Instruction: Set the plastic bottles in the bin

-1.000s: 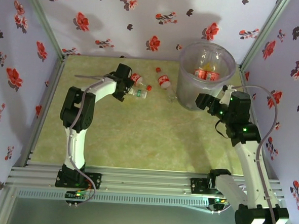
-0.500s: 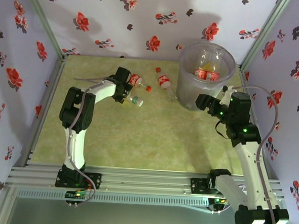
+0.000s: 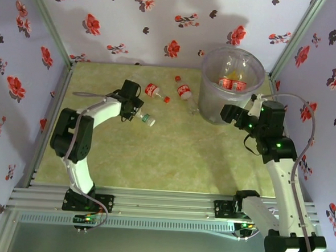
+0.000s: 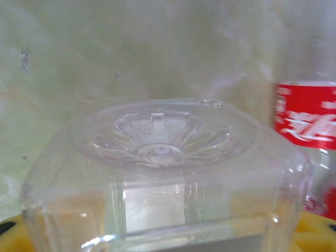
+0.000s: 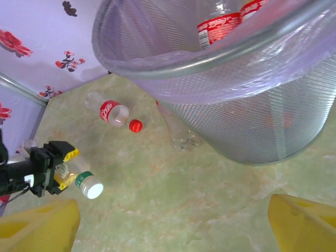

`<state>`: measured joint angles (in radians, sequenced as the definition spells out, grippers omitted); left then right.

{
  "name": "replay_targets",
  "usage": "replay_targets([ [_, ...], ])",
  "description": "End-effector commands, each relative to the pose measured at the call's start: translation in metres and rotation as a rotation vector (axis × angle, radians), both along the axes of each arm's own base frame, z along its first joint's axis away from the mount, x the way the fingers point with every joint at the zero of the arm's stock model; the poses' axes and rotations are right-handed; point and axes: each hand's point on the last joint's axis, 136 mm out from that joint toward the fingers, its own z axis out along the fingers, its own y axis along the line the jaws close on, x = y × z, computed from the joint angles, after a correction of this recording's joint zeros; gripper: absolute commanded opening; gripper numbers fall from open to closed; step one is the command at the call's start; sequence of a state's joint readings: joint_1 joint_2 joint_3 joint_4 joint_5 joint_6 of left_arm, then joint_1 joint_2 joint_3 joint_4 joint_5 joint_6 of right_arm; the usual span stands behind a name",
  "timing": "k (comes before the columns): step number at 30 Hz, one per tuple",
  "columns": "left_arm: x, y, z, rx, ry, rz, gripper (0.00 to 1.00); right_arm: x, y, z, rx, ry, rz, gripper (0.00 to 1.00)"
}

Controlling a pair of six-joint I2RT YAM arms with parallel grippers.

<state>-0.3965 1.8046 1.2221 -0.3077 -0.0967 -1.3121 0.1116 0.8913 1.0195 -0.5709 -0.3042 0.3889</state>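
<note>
Top external view: the left gripper (image 3: 133, 108) has pinched its fingers on the white-capped bottle (image 3: 146, 119) and drawn it slightly nearer and to the left, away from the red-labelled bottles (image 3: 152, 90) near the far edge of the table (image 3: 171, 160). The right gripper (image 3: 227, 113) waits with fingers spread beside the bin (image 3: 210, 100) in the far right corner. The grasp looks done, so the handover to the right gripper should come next.

Two arms sit on the long silver metal rail (image 3: 163, 201). The left arm (image 3: 81, 165) and right arm (image 3: 284, 184) are white tubes with fat black joints. Thin grey cables (image 3: 90, 93) loop beside them. Tiny green lights (image 3: 277, 145) glow above the rail. The right gripper (image 5: 170, 210) has chunky yellow fingers (image 5: 37, 231).
</note>
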Motion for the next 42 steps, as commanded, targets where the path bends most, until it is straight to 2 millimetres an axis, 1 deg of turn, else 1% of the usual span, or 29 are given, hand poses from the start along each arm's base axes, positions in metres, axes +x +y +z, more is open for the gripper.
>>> replay_targets([
  [1, 0.005, 0.002, 0.042, 0.027, -0.151, -0.09, 0.15, -0.004, 0.018, 0.011, -0.005, -0.009, 0.074, 0.92],
  [4, -0.004, -0.007, 0.061, 0.017, -0.217, -0.206, 0.01, -0.002, 0.041, 0.015, -0.004, -0.009, 0.142, 0.92],
  [5, -0.007, -0.011, 0.065, 0.007, -0.239, -0.242, 0.0, -0.001, 0.049, 0.015, -0.001, 0.0, 0.167, 0.92],
  [8, -0.016, -0.031, 0.084, -0.064, -0.357, -0.39, 0.0, 0.0, 0.083, 0.013, -0.008, 0.037, 0.279, 0.9],
  [11, -0.028, -0.049, 0.103, -0.125, -0.43, -0.517, 0.0, 0.002, 0.113, 0.009, -0.031, 0.044, 0.351, 0.89],
  [12, -0.031, -0.053, 0.106, -0.143, -0.44, -0.545, 0.0, 0.002, 0.123, 0.008, -0.029, 0.049, 0.375, 0.89],
  [15, -0.043, -0.076, 0.116, -0.251, -0.485, -0.667, 0.0, 0.0, 0.159, -0.002, -0.018, 0.071, 0.46, 0.88],
  [17, -0.051, -0.093, 0.124, -0.353, -0.519, -0.732, 0.0, -0.004, 0.183, -0.01, 0.011, 0.094, 0.52, 0.87],
  [20, -0.057, -0.104, 0.128, -0.44, -0.538, -0.768, 0.0, -0.007, 0.215, -0.03, 0.068, 0.143, 0.607, 0.87],
  [23, -0.062, -0.109, 0.126, -0.436, -0.536, -0.799, 0.0, -0.001, 0.23, -0.06, 0.083, 0.225, 0.623, 0.85],
  [24, -0.064, -0.111, 0.125, -0.433, -0.531, -0.808, 0.0, 0.001, 0.233, -0.065, 0.085, 0.235, 0.624, 0.84],
  [28, -0.069, -0.117, 0.121, -0.444, -0.516, -0.816, 0.0, 0.006, 0.248, -0.075, 0.116, 0.249, 0.637, 0.82],
  [32, -0.069, -0.119, 0.124, -0.466, -0.544, -0.805, 0.0, 0.004, 0.263, -0.088, 0.161, 0.285, 0.664, 0.8],
  [38, -0.068, -0.118, 0.124, -0.464, -0.545, -0.788, 0.0, -0.004, 0.276, -0.11, 0.181, 0.341, 0.683, 0.79],
  [42, -0.067, -0.116, 0.124, -0.45, -0.546, -0.778, 0.0, -0.006, 0.281, -0.115, 0.203, 0.356, 0.692, 0.76],
])
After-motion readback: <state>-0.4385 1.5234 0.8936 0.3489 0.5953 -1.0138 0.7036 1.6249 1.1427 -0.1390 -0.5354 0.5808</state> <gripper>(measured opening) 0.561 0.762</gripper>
